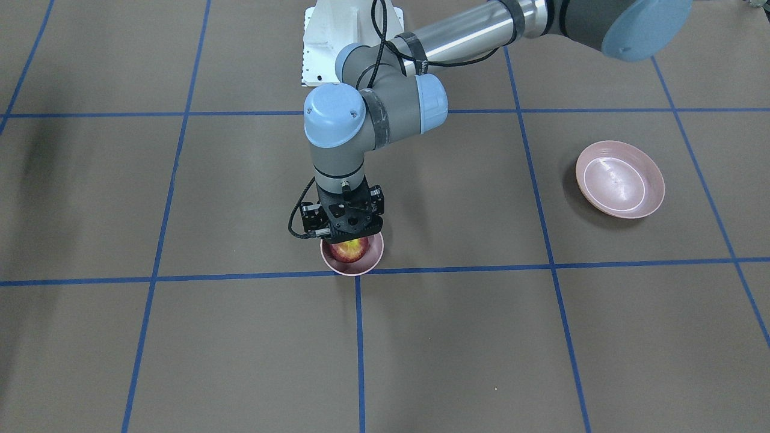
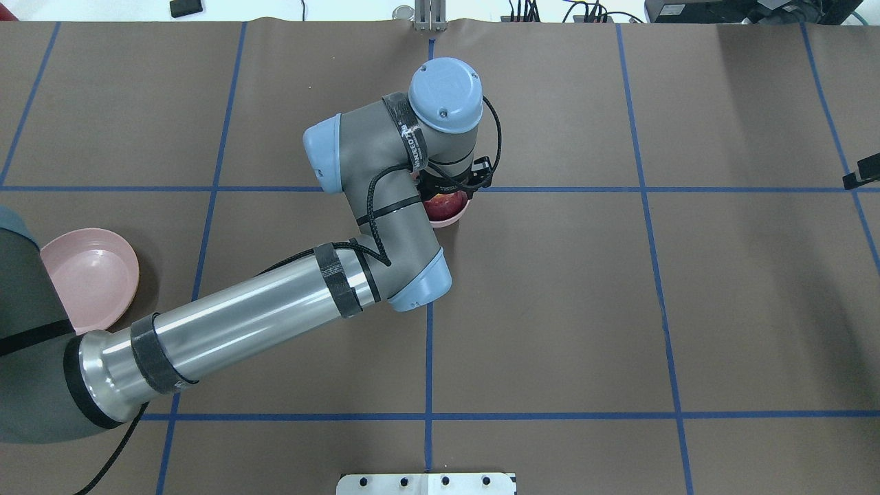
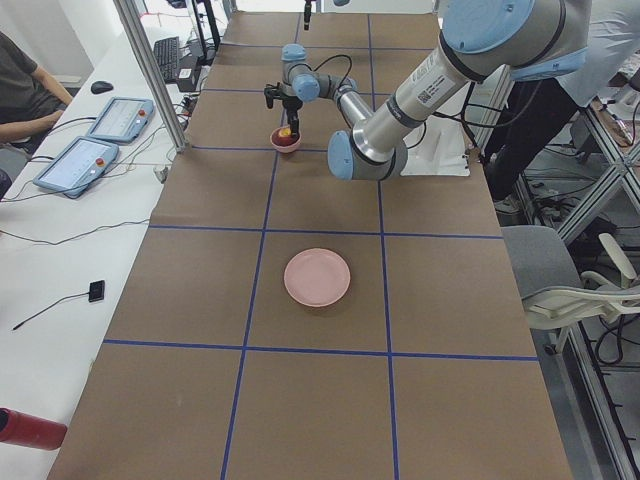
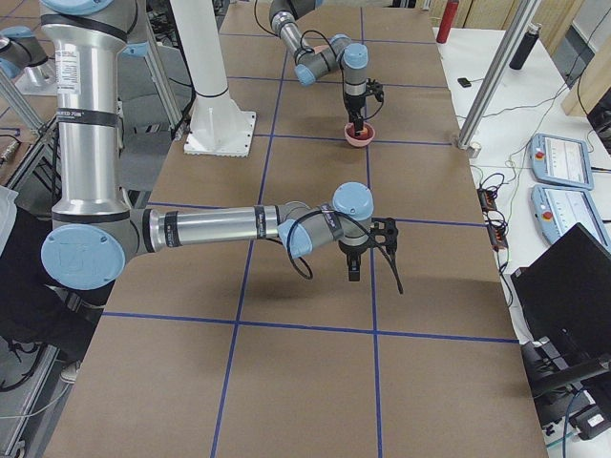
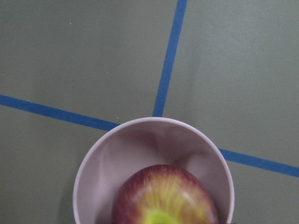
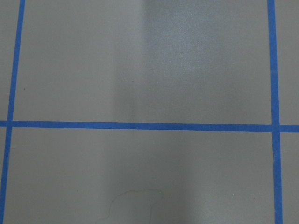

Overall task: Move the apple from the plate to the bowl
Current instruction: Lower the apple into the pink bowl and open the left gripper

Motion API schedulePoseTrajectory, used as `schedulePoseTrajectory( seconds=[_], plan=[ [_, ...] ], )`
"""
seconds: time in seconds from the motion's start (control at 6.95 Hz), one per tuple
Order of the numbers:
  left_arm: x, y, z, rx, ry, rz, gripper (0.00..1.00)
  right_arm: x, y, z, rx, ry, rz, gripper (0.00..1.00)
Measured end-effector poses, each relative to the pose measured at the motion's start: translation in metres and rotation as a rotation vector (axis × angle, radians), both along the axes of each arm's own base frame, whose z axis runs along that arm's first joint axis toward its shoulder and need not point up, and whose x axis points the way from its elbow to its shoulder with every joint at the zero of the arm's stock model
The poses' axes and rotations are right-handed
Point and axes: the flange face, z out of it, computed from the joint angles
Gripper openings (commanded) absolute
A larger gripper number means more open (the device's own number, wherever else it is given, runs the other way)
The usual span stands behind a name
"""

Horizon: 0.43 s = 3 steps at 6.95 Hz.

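Checking in on the rig: the apple (image 1: 349, 251) sits inside the bowl (image 1: 368, 260), directly under my left tool (image 1: 351, 236), which hangs right over the bowl. The tool's body hides its fingers, so I honestly can't tell if it's clenched on the apple or released. In the left wrist view the apple fills the bowl's near side. The plate (image 1: 619, 179) lies well apart from that tool on the table (image 1: 240, 349). The right tool (image 4: 368, 256) hovers over bare table; can't tell its grip either.
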Motion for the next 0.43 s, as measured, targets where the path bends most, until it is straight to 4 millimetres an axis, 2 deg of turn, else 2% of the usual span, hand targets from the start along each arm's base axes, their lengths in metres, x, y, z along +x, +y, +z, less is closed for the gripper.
schedulePoseTrajectory(
  seconds=[0.29,0.43],
  plan=[
    [-0.003,0.002,-0.006,0.003,0.01,-0.002,0.97,0.0,0.0,0.0,0.001,0.001,0.0,1.0],
    [-0.015,0.008,-0.013,0.008,0.022,-0.005,0.97,0.0,0.0,0.0,0.001,0.001,0.0,1.0]
  ],
)
